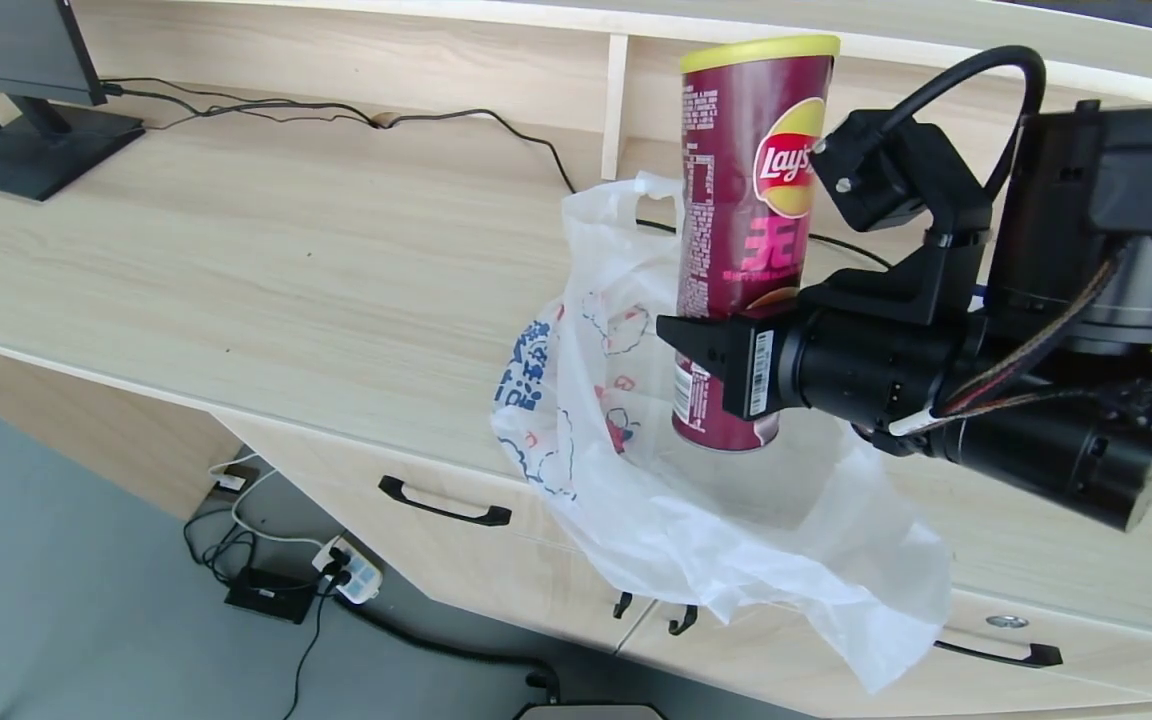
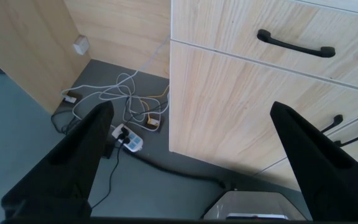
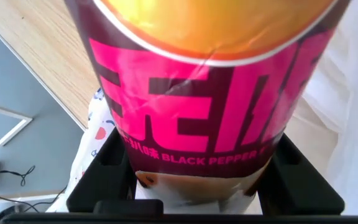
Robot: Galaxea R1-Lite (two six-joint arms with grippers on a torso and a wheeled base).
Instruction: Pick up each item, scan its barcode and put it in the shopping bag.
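A tall maroon chip can (image 1: 748, 230) with a yellow lid stands upright in the air, its base just above the mouth of the white plastic shopping bag (image 1: 636, 470). My right gripper (image 1: 711, 350) is shut on the can's lower half. In the right wrist view the can (image 3: 210, 99) sits between the two black fingers (image 3: 107, 162), with the bag (image 3: 347, 81) behind it. My left gripper (image 2: 188, 162) hangs open with nothing in it, low beside the counter, facing the drawer fronts and the floor.
The bag lies at the front edge of a light wooden counter (image 1: 236, 260). A monitor stand (image 1: 36, 140) and cables (image 1: 266, 108) sit at the back left. Drawers with black handles (image 1: 444, 505) are below. A power strip (image 2: 129, 140) and wires lie on the floor.
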